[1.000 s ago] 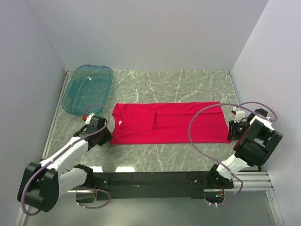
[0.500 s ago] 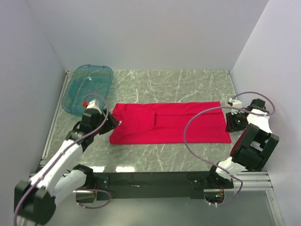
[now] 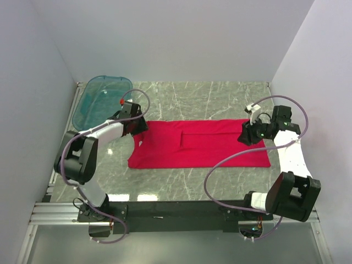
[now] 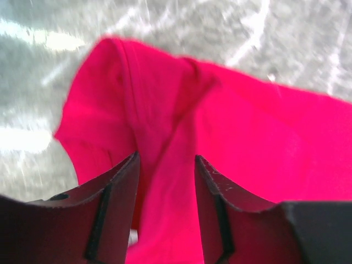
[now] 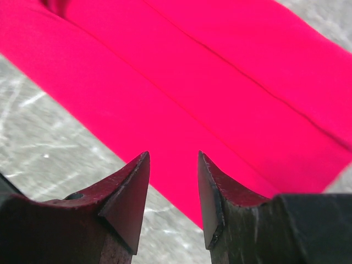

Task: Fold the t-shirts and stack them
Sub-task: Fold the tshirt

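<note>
The red t-shirt (image 3: 198, 146) lies flat on the marble table, folded lengthwise into a long band. My left gripper (image 3: 140, 125) is over the shirt's far left corner. In the left wrist view its jaws (image 4: 165, 162) stand open, with the collar-end fabric (image 4: 264, 143) beneath and between them, not pinched. My right gripper (image 3: 245, 135) hovers over the shirt's right end near the far edge. In the right wrist view its jaws (image 5: 173, 159) are open and empty above the shirt's edge (image 5: 220, 71).
A translucent teal tub (image 3: 102, 102) stands at the far left, just behind the left gripper. White walls enclose the table (image 3: 220, 99) on three sides. A black rail (image 3: 176, 209) with the arm bases runs along the near edge.
The left arm swung from the shirt's near left corner to its far left corner. The right arm moved from beyond the shirt's right edge inward and farther, over the shirt.
</note>
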Robot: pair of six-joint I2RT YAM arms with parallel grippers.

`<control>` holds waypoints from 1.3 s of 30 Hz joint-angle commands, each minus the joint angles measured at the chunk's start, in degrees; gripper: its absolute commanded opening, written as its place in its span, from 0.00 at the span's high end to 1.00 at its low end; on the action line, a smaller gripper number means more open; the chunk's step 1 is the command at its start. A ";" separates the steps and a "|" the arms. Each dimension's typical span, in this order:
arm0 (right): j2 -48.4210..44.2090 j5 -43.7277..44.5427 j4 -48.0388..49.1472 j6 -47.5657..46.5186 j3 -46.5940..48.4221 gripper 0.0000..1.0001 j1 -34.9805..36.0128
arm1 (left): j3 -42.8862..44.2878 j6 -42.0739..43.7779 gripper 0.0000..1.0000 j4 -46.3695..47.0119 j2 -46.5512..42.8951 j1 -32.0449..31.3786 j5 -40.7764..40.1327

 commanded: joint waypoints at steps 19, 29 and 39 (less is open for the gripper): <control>-0.22 -5.70 2.10 2.57 -1.91 0.53 0.89 | 15.26 2.50 0.82 -8.82 13.87 -0.42 -10.23; -2.06 -5.79 0.78 1.78 -0.85 0.53 0.89 | 27.83 8.20 0.91 -13.40 22.48 -0.33 -12.35; -0.48 -8.51 -3.17 -5.94 1.43 0.53 2.90 | 59.01 12.25 0.85 -18.67 42.32 0.28 -7.69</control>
